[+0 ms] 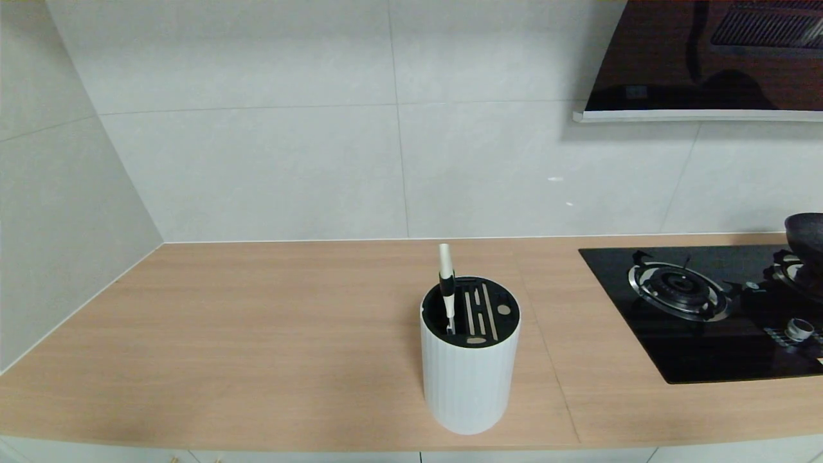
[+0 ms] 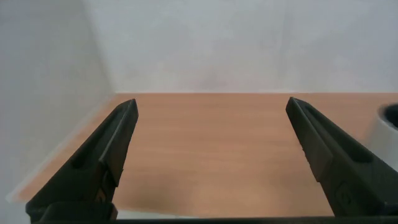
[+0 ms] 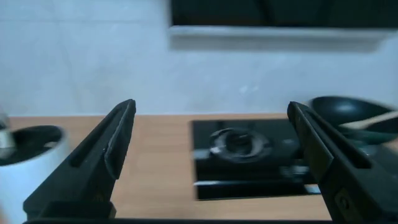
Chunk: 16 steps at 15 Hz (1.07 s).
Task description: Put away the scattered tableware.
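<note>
**Utensil holder on the table, both hands open and empty**

Head view: A white ribbed utensil holder (image 1: 470, 370) with a black slotted top stands upright on the wooden table (image 1: 257, 334), close to the near edge and a little right of centre. One utensil (image 1: 445, 273) stands in the open compartment on the holder's left side. Its pale handle, ringed by a black band, points up and leans slightly left. Which kind of utensil it is cannot be told, since its working end is hidden inside. To the right, well apart from the holder, a black gas hob (image 1: 701, 334) is set into the table. A dark pan (image 1: 807, 238) sits at the hob's far right edge, and a range hood (image 1: 707, 58) hangs on the tiled wall above.

Left wrist view: The left hand (image 2: 211, 106) is held level above the table (image 2: 211, 155), facing the far wall and the left corner. Its two dark fingers (image 2: 115, 143) are spread wide with nothing between them. The holder (image 2: 388, 124) lies off to its right.

Right wrist view: The right hand (image 3: 210, 107) is also level and faces the far wall. Its fingers (image 3: 112, 149) are parted wide and empty. The holder (image 3: 28, 165) is near, on its left, and the hob (image 3: 249, 155) and pan (image 3: 342, 112) lie farther off to the right.
</note>
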{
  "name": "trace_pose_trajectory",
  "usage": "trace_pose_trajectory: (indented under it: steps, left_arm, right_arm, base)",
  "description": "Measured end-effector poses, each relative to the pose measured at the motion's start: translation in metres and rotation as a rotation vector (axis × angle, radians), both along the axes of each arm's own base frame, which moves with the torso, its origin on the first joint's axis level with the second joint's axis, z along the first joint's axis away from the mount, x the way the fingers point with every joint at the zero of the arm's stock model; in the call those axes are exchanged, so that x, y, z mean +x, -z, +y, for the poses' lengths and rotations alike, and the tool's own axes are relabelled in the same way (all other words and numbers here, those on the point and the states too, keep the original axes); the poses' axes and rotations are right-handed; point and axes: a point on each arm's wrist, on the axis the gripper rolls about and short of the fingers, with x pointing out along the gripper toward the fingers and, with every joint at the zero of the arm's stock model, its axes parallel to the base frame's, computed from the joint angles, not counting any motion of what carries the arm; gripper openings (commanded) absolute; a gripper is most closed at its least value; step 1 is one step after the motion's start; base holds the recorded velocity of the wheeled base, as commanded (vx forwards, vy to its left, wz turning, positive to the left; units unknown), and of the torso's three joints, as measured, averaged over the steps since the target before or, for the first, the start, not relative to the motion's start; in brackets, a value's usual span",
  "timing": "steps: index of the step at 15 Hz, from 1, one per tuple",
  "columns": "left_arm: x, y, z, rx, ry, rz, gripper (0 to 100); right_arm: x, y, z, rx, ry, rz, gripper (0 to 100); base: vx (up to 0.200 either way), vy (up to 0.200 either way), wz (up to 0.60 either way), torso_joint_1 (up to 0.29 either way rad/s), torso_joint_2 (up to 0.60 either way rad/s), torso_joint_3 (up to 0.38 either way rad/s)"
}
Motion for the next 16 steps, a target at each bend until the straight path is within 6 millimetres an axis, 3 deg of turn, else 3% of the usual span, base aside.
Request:
trace_pose_trajectory:
  steps: [2,5,8,12,16]
  left_arm:
    - [-0.010,0.010,0.000,0.002,-0.034,-0.037,100]
    - [-0.019,0.042,-0.004,0.017,-0.071,-0.052,100]
    - [-0.015,0.070,-0.005,0.014,-0.065,-0.013,100]
    - [-0.006,0.102,-0.008,-0.007,0.062,0.093,100]
    - [-0.004,0.112,-0.012,-0.057,0.218,0.160,100]
  right_arm:
    - [-0.011,0.011,0.003,-0.016,0.008,-0.024,100]
    - [-0.013,0.029,0.004,0.024,-0.006,-0.027,100]
    - [0.005,0.064,0.005,0.116,-0.058,0.080,100]
    - [0.023,0.109,0.007,0.116,-0.140,0.245,100]
    - [0.024,0.117,0.008,0.099,-0.157,0.298,100]
  base:
    - [0.000,0.000,0.00,0.000,0.00,0.000]
    - [0.000,0.000,0.00,0.000,0.00,0.000]
    - [0.000,0.000,0.00,0.000,0.00,0.000]
    - [0.000,0.000,0.00,0.000,0.00,0.000]
    - [0.000,0.000,0.00,0.000,0.00,0.000]
